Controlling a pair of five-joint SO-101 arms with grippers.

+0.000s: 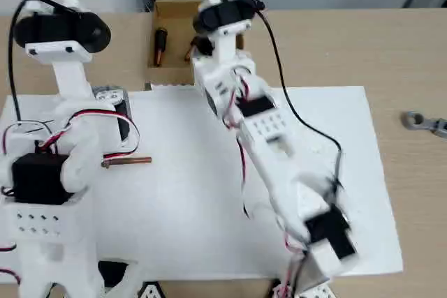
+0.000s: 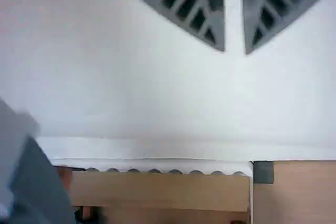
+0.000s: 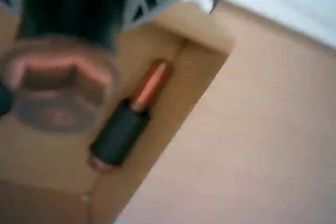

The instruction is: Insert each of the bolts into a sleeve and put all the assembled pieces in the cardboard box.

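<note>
The cardboard box point(image 1: 171, 8) stands at the table's far edge, and one assembled piece point(image 1: 160, 45), a copper bolt in a black sleeve, lies in it point(image 3: 126, 124). My right gripper point(image 1: 198, 47) hangs over the box, shut on a second assembled piece point(image 3: 58, 85) whose copper hex head faces the camera. A loose copper bolt point(image 1: 126, 162) lies on the white sheet point(image 1: 195, 193) beside the left arm. My left gripper point(image 2: 234, 48) hovers low over the sheet, pointing toward the box point(image 2: 157, 190). Its fingers stand a narrow gap apart with nothing between the tips.
A metal wrench-like tool point(image 1: 419, 122) lies on the bare wood at the far right. The right arm stretches diagonally across the sheet's middle. Red and black cables trail from both arms.
</note>
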